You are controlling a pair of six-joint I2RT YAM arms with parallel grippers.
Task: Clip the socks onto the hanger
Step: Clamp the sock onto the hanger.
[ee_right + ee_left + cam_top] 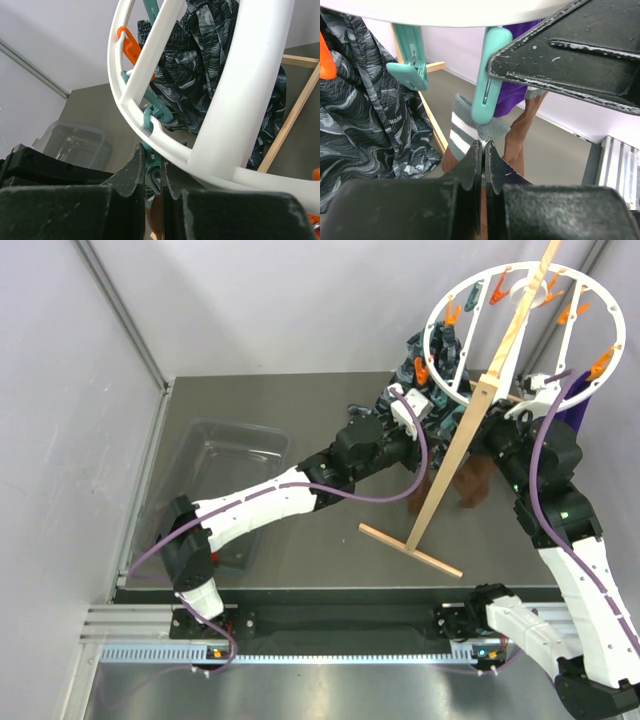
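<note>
left gripper has its fingers closed on a sock, its cuff pinched between the tips; right gripper is closed to a thin slit with a teal clip caught in it. both arms reach across the dark grey table to its far right corner. there the hanger, a big white ring with curved spokes, sits tilted on top of a slanted wooden stand whose flat foot rests on the table. a clear plastic bin stands well apart on the left side. a dark swirl-patterned cloth hangs from the ring's left side, beside the left gripper. the brown sock hangs below the ring, held at its grey, white-striped cuff by the left gripper, and more brown fabric hangs just to its right. purple cloth shows behind the teal clip. orange clips are spaced around the ring's rim.
</note>
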